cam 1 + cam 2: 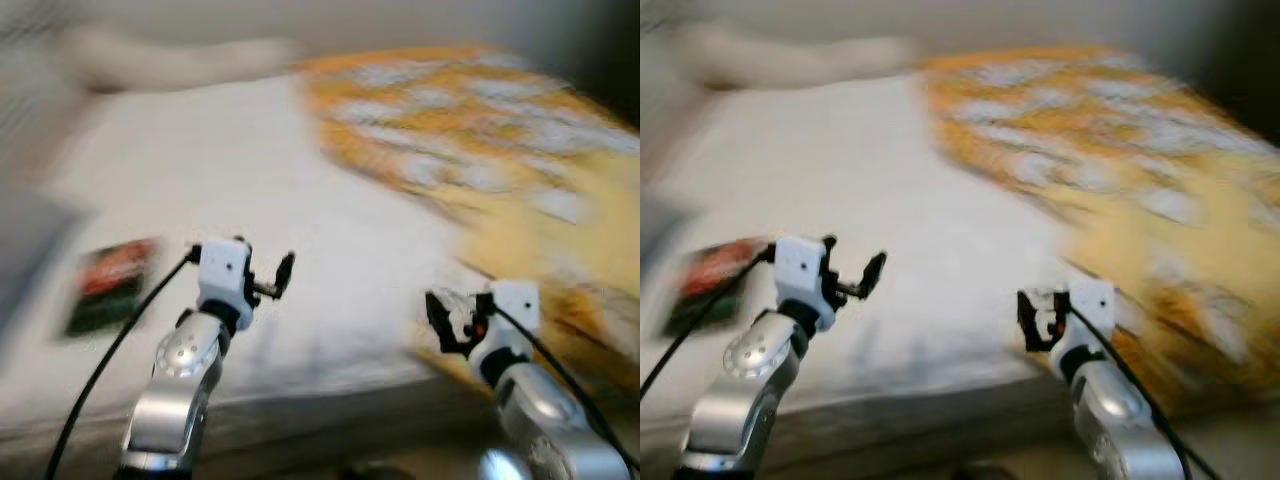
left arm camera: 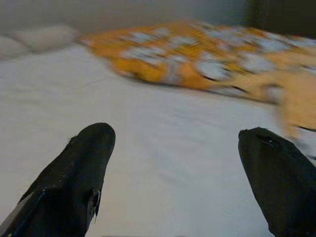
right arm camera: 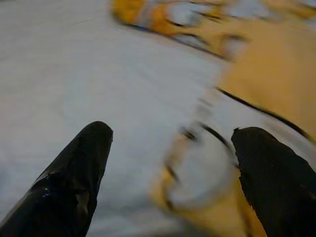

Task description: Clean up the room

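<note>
A bed with a white sheet [image 1: 260, 200] lies before me, blurred by camera motion. An orange and white patterned blanket [image 1: 480, 130] is bunched over its right half and hangs off the near right corner. My left gripper [image 2: 175, 173] is open above the near edge of the white sheet. My right gripper [image 3: 170, 170] is open just above the blanket's near corner [image 3: 207, 173]. Nothing is between either pair of fingers. Both arms [image 1: 190, 370] are raised in front of the bed.
A dark red and green flat object [image 1: 110, 285] lies on the sheet at the left. A pale pillow [image 1: 170, 55] rests at the head of the bed. The mattress edge [image 1: 300, 400] runs just below my grippers.
</note>
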Available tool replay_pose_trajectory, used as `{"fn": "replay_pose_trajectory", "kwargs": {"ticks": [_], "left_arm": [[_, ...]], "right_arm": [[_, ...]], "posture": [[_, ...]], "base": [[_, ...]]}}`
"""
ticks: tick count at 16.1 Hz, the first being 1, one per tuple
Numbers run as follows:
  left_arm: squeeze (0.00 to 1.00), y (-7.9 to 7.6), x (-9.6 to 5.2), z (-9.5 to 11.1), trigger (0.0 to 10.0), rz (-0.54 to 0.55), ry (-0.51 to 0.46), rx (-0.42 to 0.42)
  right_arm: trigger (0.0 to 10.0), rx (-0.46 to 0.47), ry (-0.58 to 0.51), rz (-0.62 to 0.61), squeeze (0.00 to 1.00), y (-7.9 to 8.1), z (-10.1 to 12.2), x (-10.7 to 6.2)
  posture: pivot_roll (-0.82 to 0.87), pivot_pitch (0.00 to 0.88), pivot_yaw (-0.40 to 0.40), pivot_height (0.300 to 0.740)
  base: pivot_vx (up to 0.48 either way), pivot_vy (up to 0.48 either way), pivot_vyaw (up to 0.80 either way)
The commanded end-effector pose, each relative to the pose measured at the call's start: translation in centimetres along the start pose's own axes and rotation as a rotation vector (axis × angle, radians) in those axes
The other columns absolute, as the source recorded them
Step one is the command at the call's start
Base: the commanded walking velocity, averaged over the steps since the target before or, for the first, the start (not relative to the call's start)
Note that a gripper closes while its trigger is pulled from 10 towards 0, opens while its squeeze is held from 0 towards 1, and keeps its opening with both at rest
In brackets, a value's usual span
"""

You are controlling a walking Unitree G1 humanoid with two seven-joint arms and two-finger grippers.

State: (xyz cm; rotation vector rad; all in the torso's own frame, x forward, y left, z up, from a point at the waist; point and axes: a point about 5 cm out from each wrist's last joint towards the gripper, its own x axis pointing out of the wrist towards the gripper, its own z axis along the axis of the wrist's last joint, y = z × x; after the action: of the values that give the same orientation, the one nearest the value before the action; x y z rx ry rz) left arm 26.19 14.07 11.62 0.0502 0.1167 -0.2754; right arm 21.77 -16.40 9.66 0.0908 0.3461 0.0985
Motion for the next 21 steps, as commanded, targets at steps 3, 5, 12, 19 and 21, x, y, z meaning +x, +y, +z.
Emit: {"fn": "replay_pose_trajectory", "kwargs": {"ticks": [3, 5, 12, 19, 21], "left_arm": [[1.0, 0.5, 0.2, 0.2, 10.0, 0.02, 0.018, 0.024], [1.0, 0.7, 0.2, 0.4, 10.0, 0.035, 0.011, 0.029], [0.95, 0.8, -0.7, 0.2, 10.0, 0.059, 0.0, 0.011], [0.96, 0.1, -1.2, -0.2, 10.0, 0.037, 0.009, -0.006], [0.96, 0.0, -1.4, -0.6, 10.0, 0.027, 0.033, 0.007]], "right_arm": [[10.0, -0.012, -0.029, -0.001, 0.0, 0.0, 0.5, 0.0], [10.0, -0.015, -0.033, 0.002, 0.0, 0.0, 0.6, 0.0], [10.0, -0.064, -0.043, 0.041, 0.0, 0.0, 1.0, 0.4], [10.0, -0.069, -0.029, 0.061, 0.0, -0.3, 0.9, 0.7], [10.0, -0.073, -0.027, 0.055, 0.0, -0.4, 0.8, 0.7]], "posture": [[-0.09, 0.0, 0.064, 0.74], [-0.09, 0.0, 0.064, 0.74], [-0.08, 0.0, 0.043, 0.74], [-0.07, 0.0, 0.025, 0.74], [-0.07, 0.0, 0.027, 0.74]], "base": [[0.0, 0.48, -0.8], [0.0, 0.48, -0.8], [0.0, 0.0, -0.19], [0.207, 0.0, -0.22], [0.315, 0.0, -0.63]]}}
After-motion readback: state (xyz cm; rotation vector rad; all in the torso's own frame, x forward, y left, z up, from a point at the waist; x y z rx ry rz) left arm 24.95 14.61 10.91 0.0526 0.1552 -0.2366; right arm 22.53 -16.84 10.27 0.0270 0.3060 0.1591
